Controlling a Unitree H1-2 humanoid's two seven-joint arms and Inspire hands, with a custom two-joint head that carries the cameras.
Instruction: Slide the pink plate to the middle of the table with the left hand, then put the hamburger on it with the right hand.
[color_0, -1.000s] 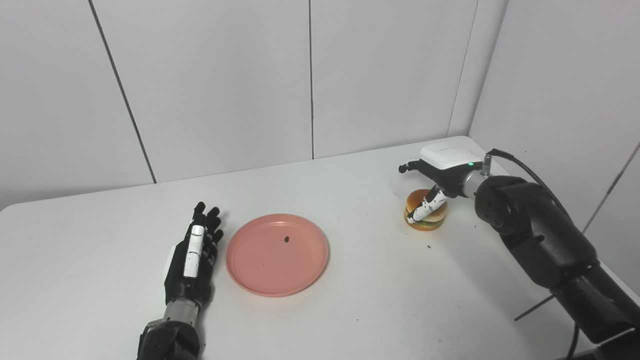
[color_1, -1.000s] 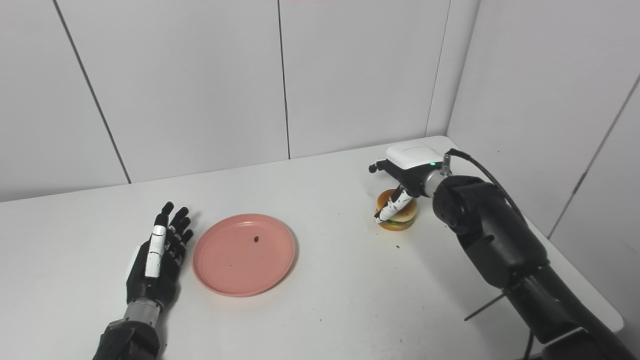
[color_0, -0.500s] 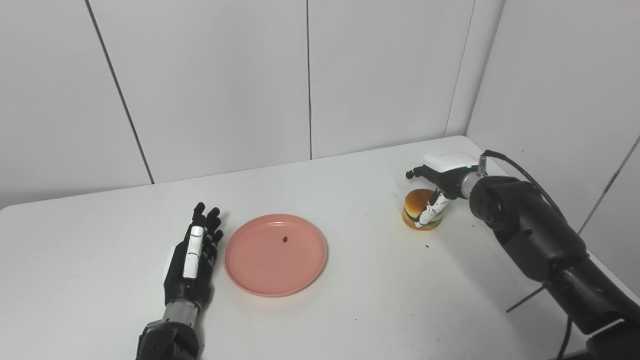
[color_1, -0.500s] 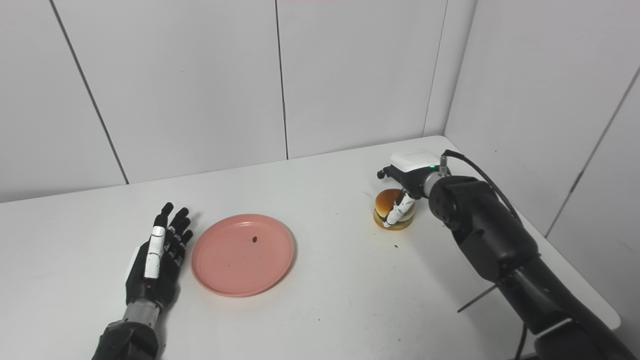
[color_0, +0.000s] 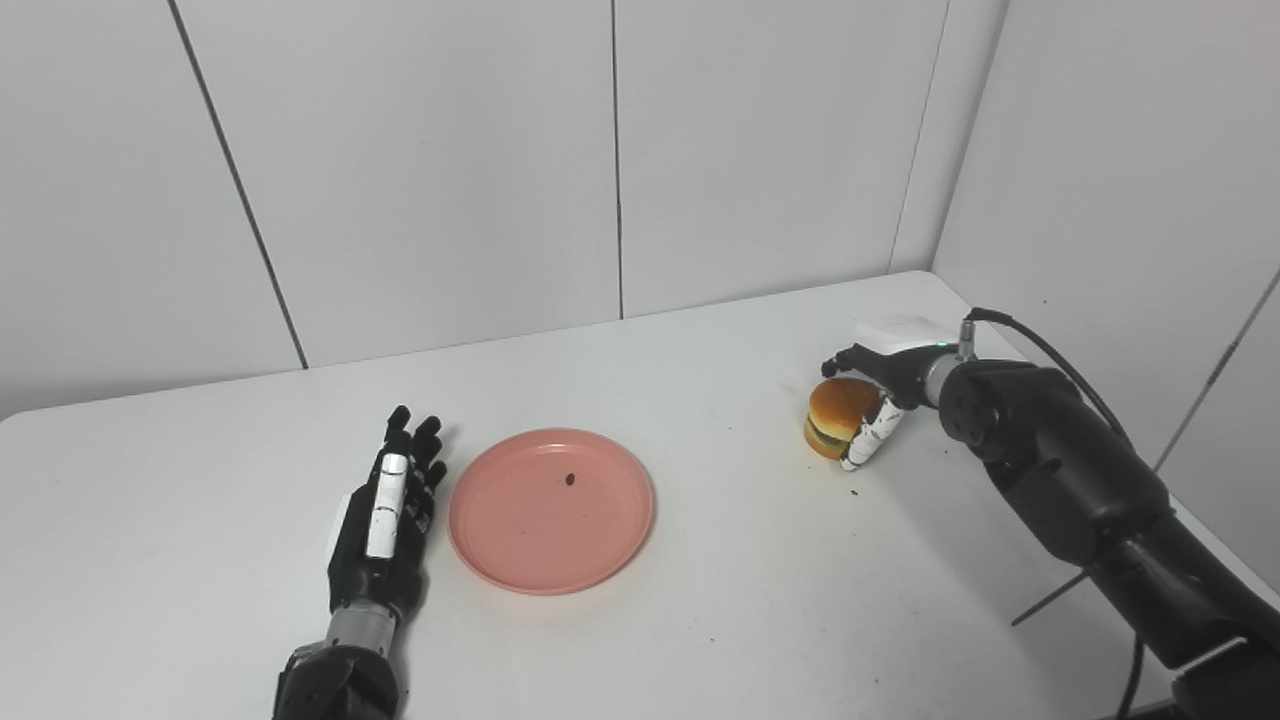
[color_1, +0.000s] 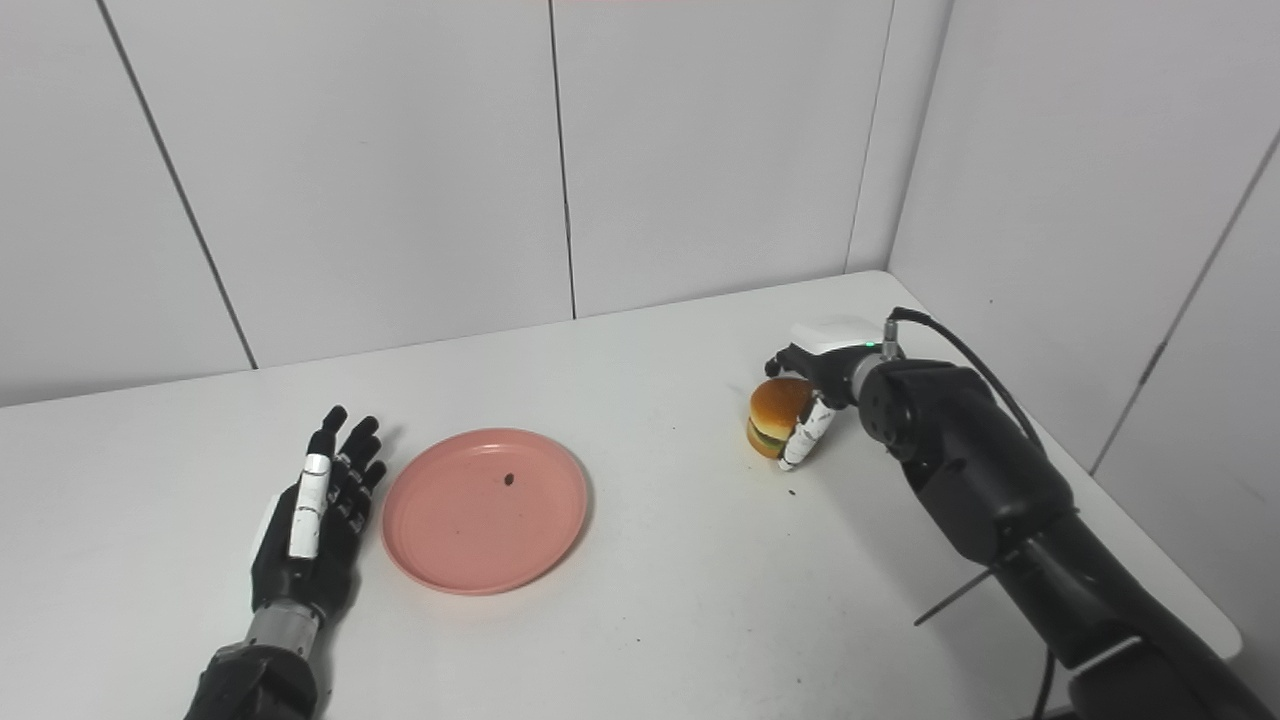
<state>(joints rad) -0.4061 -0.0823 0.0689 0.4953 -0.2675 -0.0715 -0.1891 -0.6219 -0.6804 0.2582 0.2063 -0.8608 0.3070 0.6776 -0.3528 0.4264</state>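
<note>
The hamburger (color_0: 838, 416) is tilted against the right robot hand (color_0: 880, 385) near the tabletop's (color_0: 700, 600) right side, well apart from the pink plate (color_0: 551, 510). The left robot hand (color_0: 385, 520) is held thumb side up, fingers extended, holding nothing, just beside the plate's left rim.

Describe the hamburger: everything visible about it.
The hamburger looks like a toy: glossy tan bun on top, a dark and green band of filling, and a yellow-orange base. It is tilted, its top leaning right, away from the pink plate. The right hand is open around it, a white-tipped finger across its right side. It sits at the table's far right, well apart from the plate.
</note>
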